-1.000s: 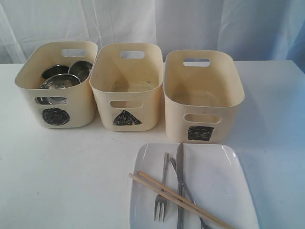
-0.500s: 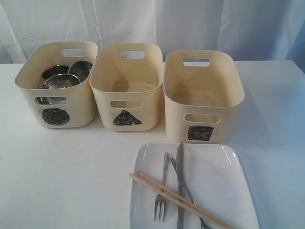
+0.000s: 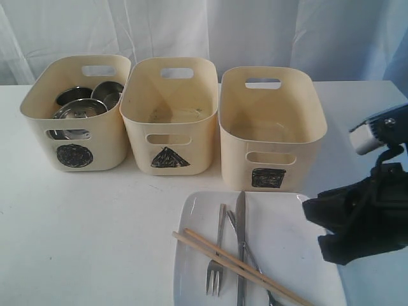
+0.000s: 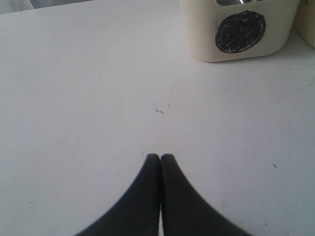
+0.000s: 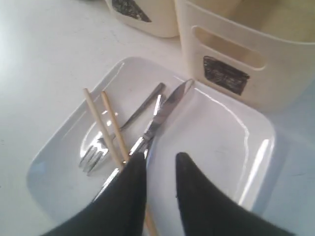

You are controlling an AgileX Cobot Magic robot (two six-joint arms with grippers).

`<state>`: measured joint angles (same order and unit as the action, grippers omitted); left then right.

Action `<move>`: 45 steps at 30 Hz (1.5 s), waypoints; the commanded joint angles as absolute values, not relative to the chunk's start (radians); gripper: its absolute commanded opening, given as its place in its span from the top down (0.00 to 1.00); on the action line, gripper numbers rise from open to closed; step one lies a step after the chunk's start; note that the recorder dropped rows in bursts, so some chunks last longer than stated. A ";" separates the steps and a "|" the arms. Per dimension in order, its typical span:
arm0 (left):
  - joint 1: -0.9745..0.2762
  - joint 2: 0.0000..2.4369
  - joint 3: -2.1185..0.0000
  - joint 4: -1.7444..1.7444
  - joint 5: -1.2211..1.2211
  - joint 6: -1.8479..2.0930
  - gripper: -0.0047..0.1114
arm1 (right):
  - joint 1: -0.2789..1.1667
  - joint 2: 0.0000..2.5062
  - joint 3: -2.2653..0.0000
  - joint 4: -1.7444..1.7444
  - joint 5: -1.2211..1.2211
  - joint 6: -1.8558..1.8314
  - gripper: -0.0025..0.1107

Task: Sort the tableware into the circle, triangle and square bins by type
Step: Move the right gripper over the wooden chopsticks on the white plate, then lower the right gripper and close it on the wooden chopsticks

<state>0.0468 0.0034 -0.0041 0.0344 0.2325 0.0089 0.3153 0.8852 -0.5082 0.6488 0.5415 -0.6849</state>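
Hovering over the glossy white plate (image 5: 216,128), your right gripper (image 5: 160,157) stands slightly spread, slim wooden chopsticks (image 5: 114,123) beside one finger; left gripper (image 4: 160,157) pressed together.

No lettering or numerals are legible. Each bin front carries one black scribbled sign:
- circle bin (image 3: 108,143): circle mark (image 3: 74,155)
- triangle bin (image 3: 137,143): triangle mark (image 3: 169,158)
- square bin (image 3: 233,159): square mark (image 3: 268,178)

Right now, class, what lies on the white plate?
A fork, knife and wooden chopsticks lie on the white plate; another steel handle runs under the knife, its head unseen.
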 commanded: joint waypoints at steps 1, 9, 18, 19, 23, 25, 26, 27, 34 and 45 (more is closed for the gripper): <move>0.043 0.000 0.000 0.036 0.231 0.009 0.96 | 0.318 0.946 -0.514 0.812 0.569 -0.943 0.46; 0.043 0.000 0.000 0.036 0.231 0.009 0.96 | 0.352 1.030 -0.506 0.970 0.609 -1.186 0.36; 0.043 0.000 0.000 0.036 0.231 0.009 0.96 | 0.483 1.174 -0.500 0.975 0.485 -1.234 0.36; 0.043 0.000 0.000 0.036 0.231 0.009 0.96 | 0.492 1.186 -0.500 0.975 0.471 -1.237 0.36; 0.043 0.000 0.000 0.036 0.231 0.009 0.96 | 0.536 1.234 -0.500 0.975 0.415 -1.293 0.36; 0.043 0.000 0.000 0.036 0.231 0.009 0.96 | 0.551 1.251 -0.500 0.975 0.398 -1.314 0.36; 0.043 0.000 0.000 0.036 0.231 0.009 0.96 | 0.560 1.259 -0.500 0.975 0.387 -1.316 0.36; 0.043 0.000 0.000 0.036 0.231 0.009 0.96 | 0.565 1.269 -0.500 0.975 0.377 -1.322 0.36; 0.043 0.000 0.000 0.036 0.231 0.009 0.96 | 0.602 1.334 -0.500 0.975 0.332 -1.376 0.41; 0.043 0.000 0.000 0.036 0.231 0.009 0.96 | 0.639 1.443 -0.525 0.973 0.261 -1.394 0.42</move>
<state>0.0468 0.0034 -0.0041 0.0344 0.2325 0.0089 0.6339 1.4219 -0.5093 0.9663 0.2729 -1.3786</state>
